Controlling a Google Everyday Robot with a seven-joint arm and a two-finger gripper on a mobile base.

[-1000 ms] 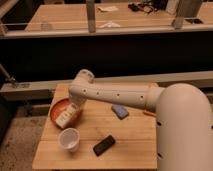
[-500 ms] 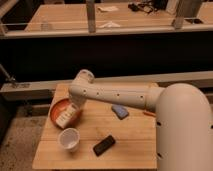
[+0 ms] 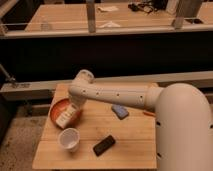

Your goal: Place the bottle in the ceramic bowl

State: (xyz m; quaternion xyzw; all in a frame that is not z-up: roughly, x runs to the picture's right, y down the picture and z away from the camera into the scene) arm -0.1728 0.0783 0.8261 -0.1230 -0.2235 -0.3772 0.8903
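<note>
White oblong bottle (image 3: 65, 119), dark label, tilted in orange-red bowl (image 3: 54, 111), gripper (image 3: 73, 107) at it, hold unclear

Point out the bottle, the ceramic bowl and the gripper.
bottle (image 3: 66, 118): camera view, labelled side.
ceramic bowl (image 3: 54, 111): camera view, left rim.
gripper (image 3: 75, 107): camera view, its tip, over the bowl at the bottle.

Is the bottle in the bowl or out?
In, it seems: the bottle leans tilted within the rim of the bowl, with the gripper at its upper end.

The gripper (image 3: 75, 106) hangs over the ceramic bowl (image 3: 56, 109), with the bottle (image 3: 66, 118) tilted at its near side. A white paper cup (image 3: 69, 139) stands just beside it.
</note>
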